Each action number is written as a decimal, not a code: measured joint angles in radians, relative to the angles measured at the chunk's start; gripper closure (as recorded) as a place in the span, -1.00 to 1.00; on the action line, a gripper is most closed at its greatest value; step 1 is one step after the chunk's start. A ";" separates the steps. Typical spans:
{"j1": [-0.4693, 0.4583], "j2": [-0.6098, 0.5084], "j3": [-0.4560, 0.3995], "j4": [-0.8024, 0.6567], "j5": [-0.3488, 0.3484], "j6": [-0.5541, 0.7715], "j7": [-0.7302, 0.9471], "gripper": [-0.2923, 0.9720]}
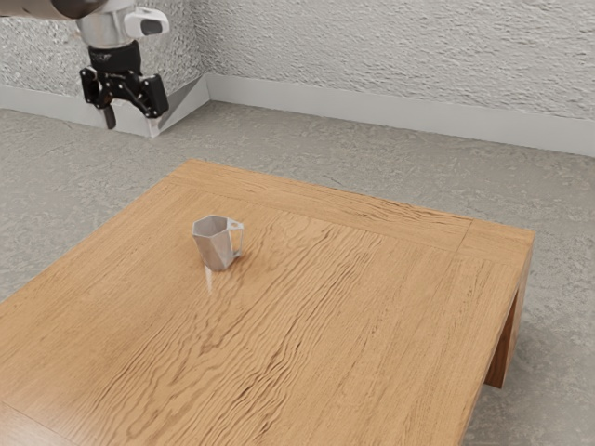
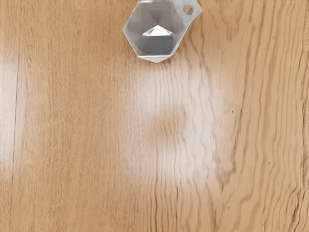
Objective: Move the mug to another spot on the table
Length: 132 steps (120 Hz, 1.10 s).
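A small grey faceted mug [image 1: 217, 242] stands upright on the wooden table [image 1: 307, 316], a bit toward the exterior view's left of the tabletop's middle, its handle turned to the exterior view's right. My black gripper [image 1: 127, 110] hangs high above the table at the exterior view's upper left, well apart from the mug, open with nothing between its fingers. From the wrist camera I look straight down into the mug [image 2: 155, 34], its handle [image 2: 189, 10] sticking out to one side.
The tabletop [image 2: 154, 145] is bare wood with a soft glare patch. Around the table lies grey carpet [image 1: 558, 232], and a rough white wall with a baseboard [image 1: 400, 111] runs behind. The table's far corner [image 1: 521, 237] is at the exterior view's upper left.
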 joint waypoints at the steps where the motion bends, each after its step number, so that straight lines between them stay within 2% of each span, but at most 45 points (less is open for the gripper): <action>1: 0.000 0.000 0.000 0.000 0.000 0.003 0.001 -0.54; 32: -0.037 0.080 -0.013 0.070 0.000 0.106 0.018 -0.54; 54: -0.042 0.223 -0.012 0.214 0.000 0.189 0.032 -0.54; 68: -0.061 0.286 -0.012 0.254 0.000 0.259 0.133 -0.54; 84: -0.137 0.429 0.040 0.378 0.038 0.214 0.301 -0.53; 104: -0.141 0.619 0.081 0.580 0.105 0.136 0.473 -0.54; 132: -0.114 0.755 0.086 0.615 0.134 0.097 0.674 -0.53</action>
